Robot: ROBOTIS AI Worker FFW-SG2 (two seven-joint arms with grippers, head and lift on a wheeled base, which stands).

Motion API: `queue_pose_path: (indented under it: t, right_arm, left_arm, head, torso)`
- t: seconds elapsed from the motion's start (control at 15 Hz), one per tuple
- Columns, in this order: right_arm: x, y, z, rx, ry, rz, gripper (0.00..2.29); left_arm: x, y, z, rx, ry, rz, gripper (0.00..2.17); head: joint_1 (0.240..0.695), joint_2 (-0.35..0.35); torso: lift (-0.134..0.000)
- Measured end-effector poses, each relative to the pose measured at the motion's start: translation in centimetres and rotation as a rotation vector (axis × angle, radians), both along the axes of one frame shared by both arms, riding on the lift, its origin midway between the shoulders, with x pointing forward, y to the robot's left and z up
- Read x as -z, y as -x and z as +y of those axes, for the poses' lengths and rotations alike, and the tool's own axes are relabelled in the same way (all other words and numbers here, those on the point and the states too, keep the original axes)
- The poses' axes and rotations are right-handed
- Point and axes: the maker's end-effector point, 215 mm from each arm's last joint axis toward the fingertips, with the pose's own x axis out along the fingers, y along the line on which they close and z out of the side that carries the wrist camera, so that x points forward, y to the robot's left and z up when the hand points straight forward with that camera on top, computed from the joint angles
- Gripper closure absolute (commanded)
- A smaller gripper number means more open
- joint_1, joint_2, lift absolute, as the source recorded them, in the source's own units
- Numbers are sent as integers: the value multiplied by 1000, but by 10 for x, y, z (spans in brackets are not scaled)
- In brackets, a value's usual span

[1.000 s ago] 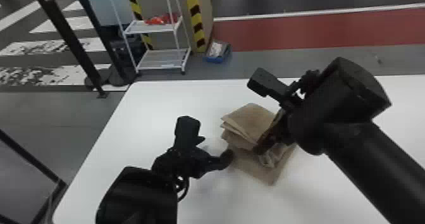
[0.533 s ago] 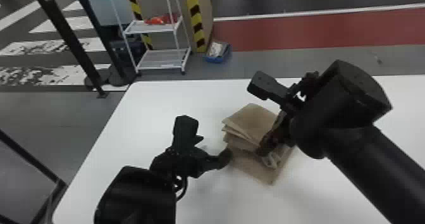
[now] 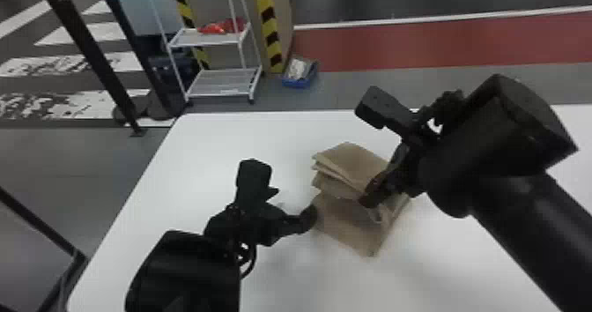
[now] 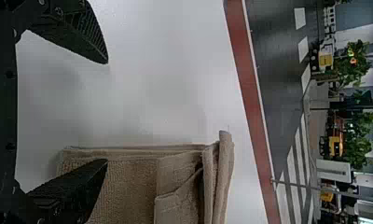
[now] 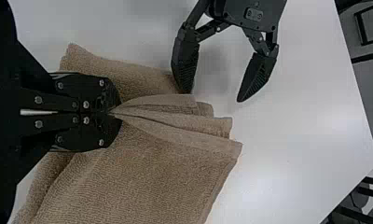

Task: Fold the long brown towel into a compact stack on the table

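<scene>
The brown towel [image 3: 348,227] lies in folded layers on the white table [image 3: 185,157]. My right gripper [image 3: 370,196] is over its right part in the head view; in the right wrist view my right gripper [image 5: 113,113] is shut on a pinch of the towel [image 5: 161,172], with layers fanning out from the fingertips. My left gripper [image 3: 286,196] stands open at the towel's left edge. Seen from the left wrist, my left gripper [image 4: 105,112] has one finger over the towel [image 4: 128,186] and the other above bare table.
Beyond the table's far edge stand a white shelf cart [image 3: 224,86] with red items, a blue bin [image 3: 299,75] on the floor and striped posts [image 3: 269,29]. Dark barrier posts [image 3: 101,68] are at the far left. Bare tabletop surrounds the towel.
The right gripper has shifted very slightly along with the pinched towel layers. The left arm has edged slightly left, its gripper still open.
</scene>
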Motion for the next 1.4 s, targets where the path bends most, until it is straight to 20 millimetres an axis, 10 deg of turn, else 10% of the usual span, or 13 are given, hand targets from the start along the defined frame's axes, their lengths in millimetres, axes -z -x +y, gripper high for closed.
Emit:
queue_pose_path:
  t: [0.93,1.2,1.4]
  right_arm:
    - [22,32,14,-59,19,27,1403]
    - [25,35,14,-52,23,37,205]
    - [28,37,11,-35,22,50,120]
  left_arm:
    - [-1,0,-8,15,1,0,144]
    - [-1,1,-9,16,1,3,144]
    - [-1,2,-9,15,1,3,144]
  head:
    - [695,209]
    - [695,213]
    - [695,210]
  torso:
    - [-124]
    - [-124]
    - [-124]
